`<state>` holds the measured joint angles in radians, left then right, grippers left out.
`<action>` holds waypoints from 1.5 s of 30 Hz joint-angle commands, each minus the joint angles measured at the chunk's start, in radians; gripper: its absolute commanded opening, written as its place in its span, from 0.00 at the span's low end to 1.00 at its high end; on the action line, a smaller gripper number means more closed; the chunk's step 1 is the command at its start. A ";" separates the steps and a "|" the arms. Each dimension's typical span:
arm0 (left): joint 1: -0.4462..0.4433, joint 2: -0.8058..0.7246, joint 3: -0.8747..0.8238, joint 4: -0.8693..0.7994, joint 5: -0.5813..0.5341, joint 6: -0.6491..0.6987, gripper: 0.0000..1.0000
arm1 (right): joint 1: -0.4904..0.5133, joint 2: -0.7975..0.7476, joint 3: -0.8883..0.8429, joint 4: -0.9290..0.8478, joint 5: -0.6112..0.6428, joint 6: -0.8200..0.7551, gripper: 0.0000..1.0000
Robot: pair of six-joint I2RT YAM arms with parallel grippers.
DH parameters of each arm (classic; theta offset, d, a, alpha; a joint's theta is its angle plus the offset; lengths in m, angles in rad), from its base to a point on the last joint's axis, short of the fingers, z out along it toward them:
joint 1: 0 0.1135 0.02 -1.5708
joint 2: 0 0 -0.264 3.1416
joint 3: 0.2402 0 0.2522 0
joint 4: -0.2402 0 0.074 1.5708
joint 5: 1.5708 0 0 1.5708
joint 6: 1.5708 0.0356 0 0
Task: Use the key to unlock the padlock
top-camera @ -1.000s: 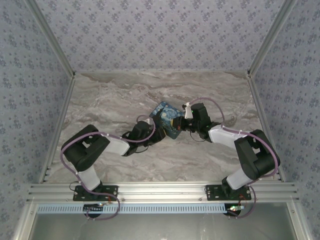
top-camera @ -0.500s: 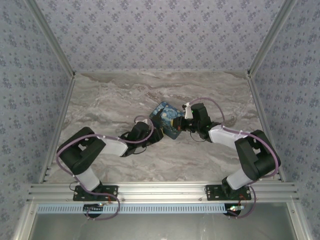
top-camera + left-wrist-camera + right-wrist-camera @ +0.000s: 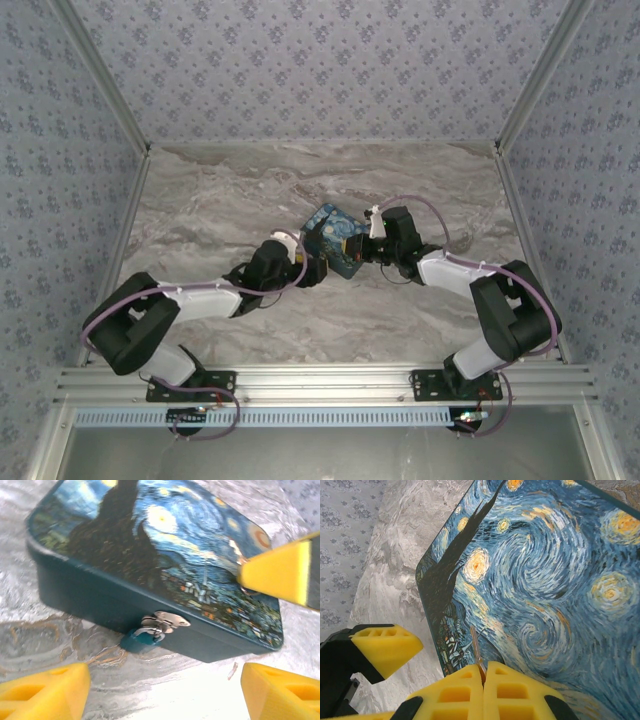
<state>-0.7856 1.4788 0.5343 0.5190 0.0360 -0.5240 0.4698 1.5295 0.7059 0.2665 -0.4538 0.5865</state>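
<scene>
The teal-blue padlock point(image 3: 140, 640) hangs from a metal hasp point(image 3: 167, 621) on the front wall of the starry-night box point(image 3: 165, 540), touching the table. My left gripper point(image 3: 162, 695) stands open just in front of it, one yellow finger on each side and nothing between them. My right gripper point(image 3: 483, 677) is shut on the key point(image 3: 476, 647), whose thin blade sticks out over the box lid point(image 3: 545, 580) near its front edge. From above, both grippers flank the box point(image 3: 338, 238), the left gripper point(image 3: 308, 266) at its front and the right gripper point(image 3: 368, 248) at its right.
The marble table point(image 3: 220, 200) stretches bare to the left of and behind the box. Patterned walls point(image 3: 320, 70) close it in on three sides. A yellow finger of the left gripper point(image 3: 385, 647) shows beside the box in the right wrist view.
My left arm has raised its gripper a little at the box front, and its jaws have opened wide. The right arm and the key have not moved.
</scene>
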 commanded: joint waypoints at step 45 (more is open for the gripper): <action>0.135 0.347 0.168 0.094 0.331 0.235 0.58 | 0.023 0.009 0.021 -0.112 0.022 -0.022 0.00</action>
<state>-0.6415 1.8030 0.6762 0.5995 0.3370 -0.3035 0.4805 1.5295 0.7227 0.2333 -0.4377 0.5827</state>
